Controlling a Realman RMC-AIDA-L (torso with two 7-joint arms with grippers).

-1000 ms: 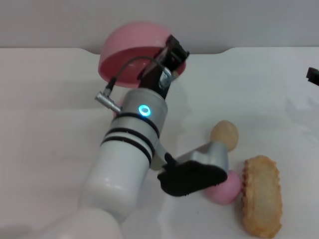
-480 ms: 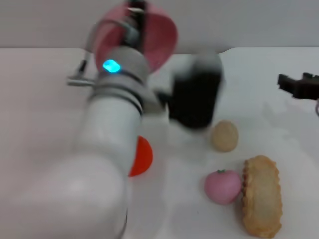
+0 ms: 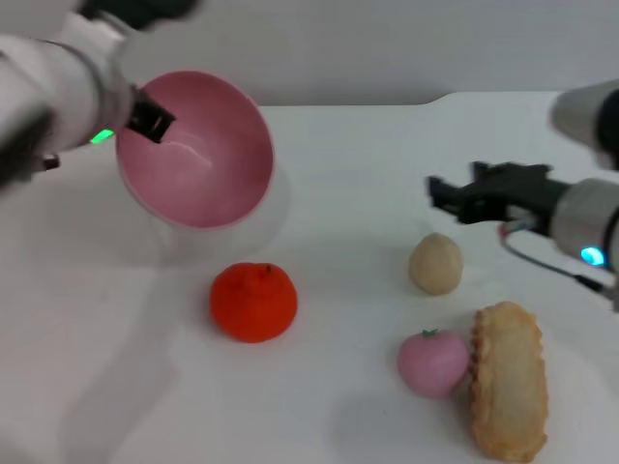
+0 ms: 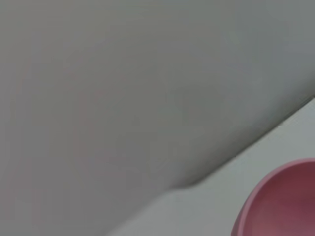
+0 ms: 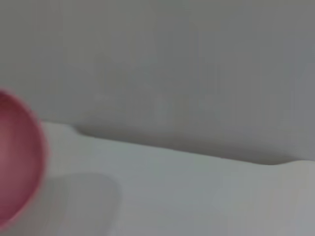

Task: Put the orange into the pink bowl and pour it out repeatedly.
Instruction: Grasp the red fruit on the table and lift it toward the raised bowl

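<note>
The orange (image 3: 253,302) lies on the white table (image 3: 348,174), left of centre, with nothing touching it. Above and behind it the pink bowl (image 3: 208,155) hangs off the table, tipped on its side so its empty inside faces forward. My left gripper (image 3: 150,120) is shut on the bowl's left rim, its arm entering from the upper left. My right gripper (image 3: 447,191) reaches in from the right, above the table, well clear of the orange. An edge of the pink bowl (image 4: 283,206) shows in the left wrist view, and the pink bowl (image 5: 17,157) also appears in the right wrist view.
A small beige ball (image 3: 435,263) sits just below the right gripper. A pink round fruit (image 3: 432,362) and a long tan pastry (image 3: 508,379) lie at the front right. A grey wall runs behind the table's back edge.
The left arm swung from the centre to the upper left with the bowl, which turned from mouth-down to mouth-forward. The orange came into view on the table. The right arm moved in from the right.
</note>
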